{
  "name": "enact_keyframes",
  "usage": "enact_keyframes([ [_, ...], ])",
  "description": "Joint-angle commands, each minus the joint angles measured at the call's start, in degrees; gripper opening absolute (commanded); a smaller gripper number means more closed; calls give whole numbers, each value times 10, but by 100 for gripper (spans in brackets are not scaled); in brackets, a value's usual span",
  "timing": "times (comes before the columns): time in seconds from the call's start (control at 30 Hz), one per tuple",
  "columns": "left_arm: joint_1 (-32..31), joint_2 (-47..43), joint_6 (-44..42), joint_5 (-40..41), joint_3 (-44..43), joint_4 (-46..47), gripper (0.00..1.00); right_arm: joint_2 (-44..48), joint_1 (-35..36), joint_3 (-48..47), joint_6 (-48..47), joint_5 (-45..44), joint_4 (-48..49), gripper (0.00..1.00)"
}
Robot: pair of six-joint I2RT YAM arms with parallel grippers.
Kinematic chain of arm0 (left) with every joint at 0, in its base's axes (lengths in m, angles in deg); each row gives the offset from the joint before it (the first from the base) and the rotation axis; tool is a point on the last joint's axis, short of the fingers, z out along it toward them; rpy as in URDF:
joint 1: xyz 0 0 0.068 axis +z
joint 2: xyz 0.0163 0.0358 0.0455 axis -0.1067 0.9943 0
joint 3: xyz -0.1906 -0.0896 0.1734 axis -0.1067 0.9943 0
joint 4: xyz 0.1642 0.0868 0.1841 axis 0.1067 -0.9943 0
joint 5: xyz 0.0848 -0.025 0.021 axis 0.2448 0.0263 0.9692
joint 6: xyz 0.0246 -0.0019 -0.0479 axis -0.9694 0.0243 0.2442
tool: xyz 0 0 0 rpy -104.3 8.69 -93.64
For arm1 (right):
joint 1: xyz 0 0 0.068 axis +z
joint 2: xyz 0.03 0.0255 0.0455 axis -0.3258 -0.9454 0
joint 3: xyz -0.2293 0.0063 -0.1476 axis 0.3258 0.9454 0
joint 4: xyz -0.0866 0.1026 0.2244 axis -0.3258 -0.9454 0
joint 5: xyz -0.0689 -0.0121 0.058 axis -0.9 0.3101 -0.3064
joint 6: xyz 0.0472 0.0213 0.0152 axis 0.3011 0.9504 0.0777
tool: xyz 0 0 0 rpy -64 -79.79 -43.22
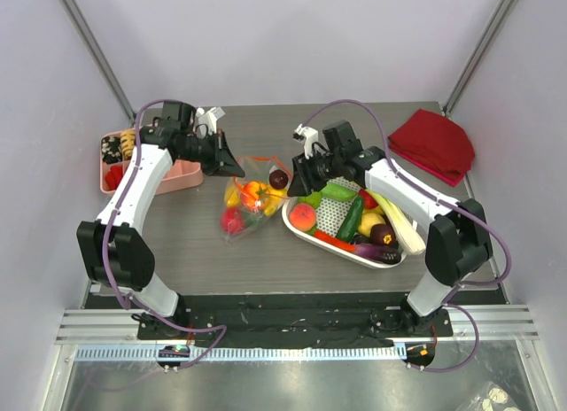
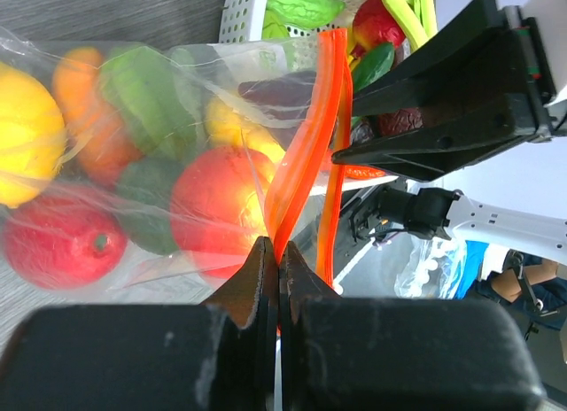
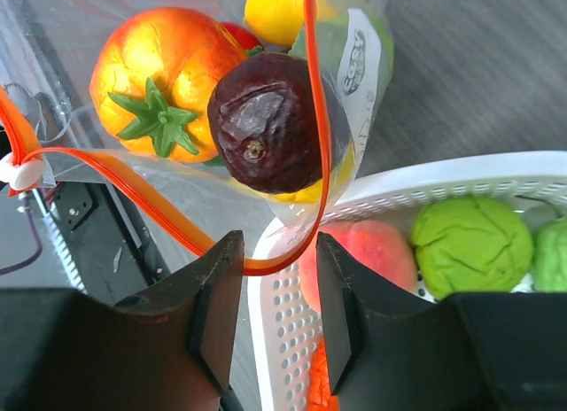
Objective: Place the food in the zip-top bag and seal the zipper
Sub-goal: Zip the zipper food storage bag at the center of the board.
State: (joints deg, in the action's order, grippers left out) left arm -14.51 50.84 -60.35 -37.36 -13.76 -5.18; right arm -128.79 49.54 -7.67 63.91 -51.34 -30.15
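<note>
- Zipper (image 2: pixel 301 154) sits clamped in your left end effector (image 2: pixel 277 252), propping the zip-top bag (image 1: pixel 244 207) open.
- Right end effector (image 3: pixel 276 260), jaws apart, straddles it beside the dark fruit (image 3: pixel 266 119).

Shiny plastic and matt woodgrain.
The bag (image 2: pixel 221 61) was thin, clear, creased film with a smooth orange plastic zipper (image 2: pixel 332 74); the fruit (image 3: pixel 155 74) shone, the basket (image 3: pixel 496 170) was white perforated plastic, the tabletop (image 1: pixel 266 260) matt grey woodgrain.

A robotics lab cell: white panel walls (image 1: pixel 292 39) rise beyond the left gripper (image 1: pixel 236 171) and right gripper (image 1: pixel 293 188), aluminium framing (image 1: pixel 496 327) behind them.
</note>
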Motion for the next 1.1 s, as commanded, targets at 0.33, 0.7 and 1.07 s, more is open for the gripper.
enact_keyframes([
  [0.33,4,-8,-90,62,-65,-67,0,42,-9,32,203,144,178,1],
  [0.7,-18,132,-255,192,-414,-333,0,53,52,49,377,96,355,1],
  [1.07,-26,100,-265,83,-207,-255,1,29,60,107,501,-15,417,1],
])
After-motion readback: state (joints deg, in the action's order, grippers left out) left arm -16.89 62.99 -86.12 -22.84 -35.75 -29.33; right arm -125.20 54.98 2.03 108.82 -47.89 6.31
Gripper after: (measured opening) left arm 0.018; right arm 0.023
